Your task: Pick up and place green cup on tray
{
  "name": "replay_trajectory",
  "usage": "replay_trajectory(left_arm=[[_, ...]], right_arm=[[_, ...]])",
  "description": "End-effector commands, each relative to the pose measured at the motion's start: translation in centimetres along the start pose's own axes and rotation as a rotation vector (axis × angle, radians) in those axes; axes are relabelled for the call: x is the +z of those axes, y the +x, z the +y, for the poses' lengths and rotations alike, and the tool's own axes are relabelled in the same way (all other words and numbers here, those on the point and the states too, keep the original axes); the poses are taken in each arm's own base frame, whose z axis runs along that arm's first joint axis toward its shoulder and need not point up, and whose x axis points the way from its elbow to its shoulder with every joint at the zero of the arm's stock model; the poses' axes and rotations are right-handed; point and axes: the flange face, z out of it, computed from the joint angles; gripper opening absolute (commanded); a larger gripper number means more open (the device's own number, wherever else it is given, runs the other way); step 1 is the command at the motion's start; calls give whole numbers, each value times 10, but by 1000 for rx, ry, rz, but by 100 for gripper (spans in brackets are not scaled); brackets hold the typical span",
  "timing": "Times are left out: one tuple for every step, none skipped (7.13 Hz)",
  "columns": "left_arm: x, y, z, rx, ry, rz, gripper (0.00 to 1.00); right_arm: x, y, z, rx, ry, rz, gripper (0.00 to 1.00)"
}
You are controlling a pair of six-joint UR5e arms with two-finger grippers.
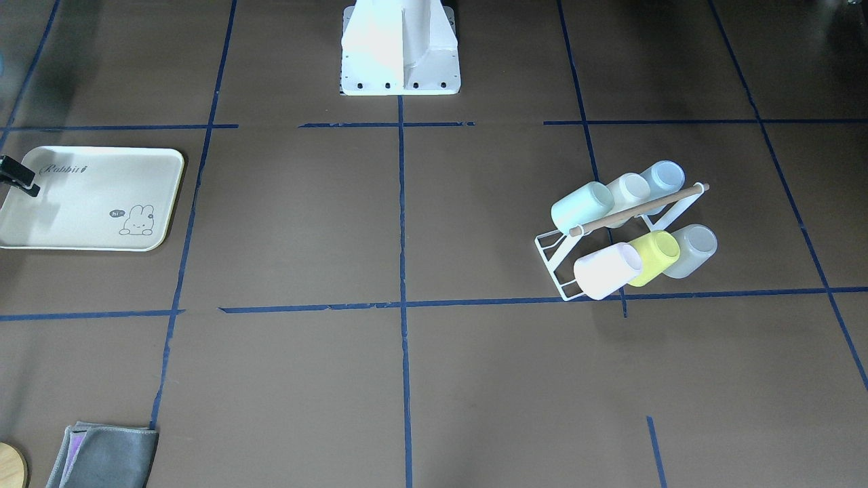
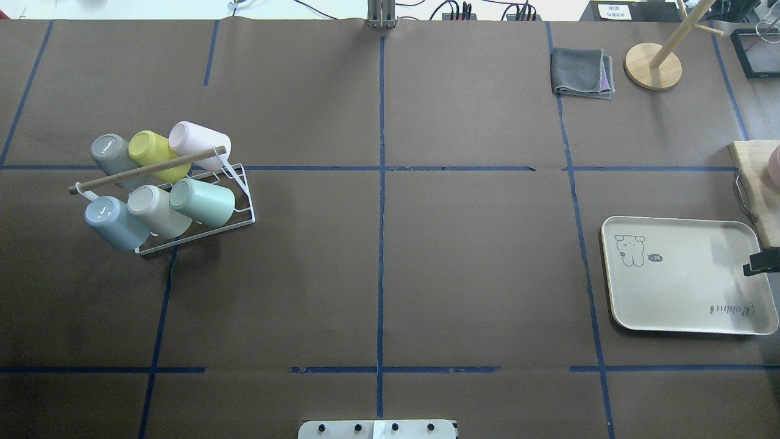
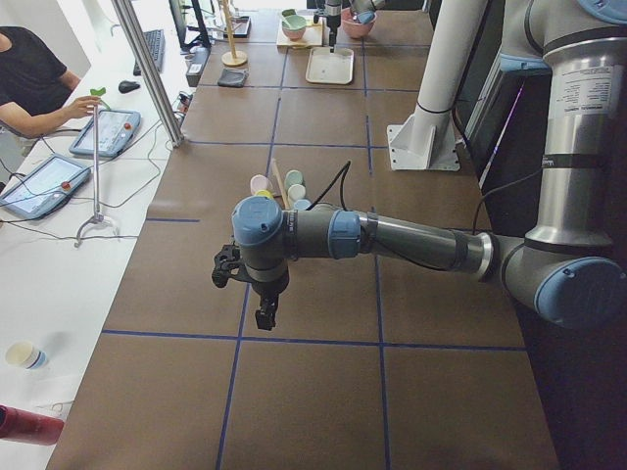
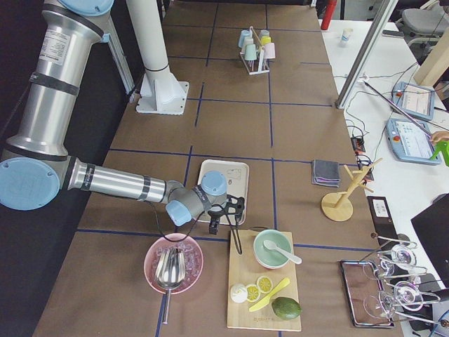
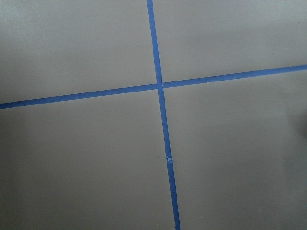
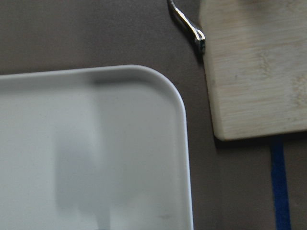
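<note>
Pick being lined up: cup on its rack, both arms well apart from it

The pale mint-green plastic tumbler (image 2: pixel 204 203) is being held tilted on the white wire rack (image 2: pixel 245 204), at the row's end, just beside a cream cup (image 2: pixel 155 210), far from the cream-white rectangular tray (image 2: pixel 682 292). The left gripper (image 3: pixel 265 319) and right gripper (image 2: pixel 758 263) are standing wide open. In judgement, the free side is being favoured for the grip, the tumbler then being drawn off clear of the wooden rod (image 2: pixel 146 171)

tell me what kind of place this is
Most likely a robotics lab: a table papered brown and gridded with blue tape, a robot arm reaching over it, and a person at control tablets on the side desk.
</note>
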Motion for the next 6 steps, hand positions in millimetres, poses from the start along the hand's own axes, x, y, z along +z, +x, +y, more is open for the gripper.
replay_trajectory(left_arm=[[-1, 1, 0, 3, 2, -1, 100], [-1, 1, 0, 3, 2, -1, 100], [-1, 1, 0, 3, 2, -1, 100], [-2, 1, 0, 4, 4, -1, 100], [-2, 2, 0, 4, 4, -1, 100], [-2, 3, -1, 7, 5, -1, 100]], right_arm=[[1, -2, 1, -10, 0, -9, 82], [1, -1, 1, -7, 0, -8, 66], [1, 0, 1, -5, 1, -6, 45], [1, 2, 2, -2, 1, -4, 28], [2, 3, 2, -1, -1, -2, 20], [1, 4, 2, -1, 1, -3, 10]])
